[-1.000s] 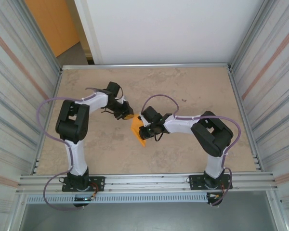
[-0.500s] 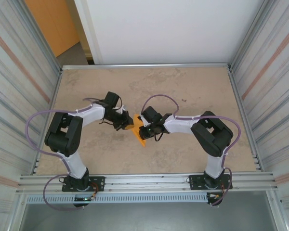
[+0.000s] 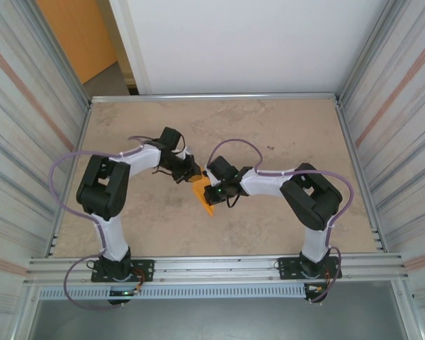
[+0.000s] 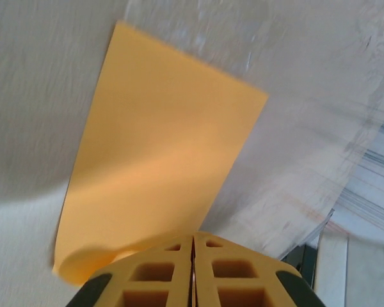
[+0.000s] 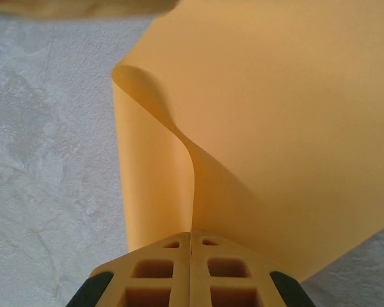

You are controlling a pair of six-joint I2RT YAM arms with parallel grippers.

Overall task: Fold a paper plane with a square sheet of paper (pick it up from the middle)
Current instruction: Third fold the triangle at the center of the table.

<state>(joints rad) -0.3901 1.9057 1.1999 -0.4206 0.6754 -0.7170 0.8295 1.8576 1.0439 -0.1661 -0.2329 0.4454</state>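
Note:
The square sheet of paper [image 3: 205,197] is bright orange and lies, partly folded over, on the table's middle between both grippers. My right gripper [image 3: 212,190] is shut on it. In the right wrist view a curved fold of the sheet [image 5: 275,115] runs straight into the closed gripper [image 5: 191,233]. My left gripper [image 3: 193,173] is slightly open at the sheet's upper edge. In the left wrist view the sheet [image 4: 160,147] spreads away from the gripper [image 4: 193,238], with one corner curling beside it.
The beige table [image 3: 269,127] has a metal rail [image 3: 212,268] along its near edge and corrugated walls on the left [image 3: 28,142] and right [image 3: 397,142]. An orange wall panel [image 3: 71,35] stands beyond the back left corner.
The left arm swung in to the sheet and its gripper narrowed a little at the upper edge, then drew slightly back. The right gripper stayed shut on the sheet in place.

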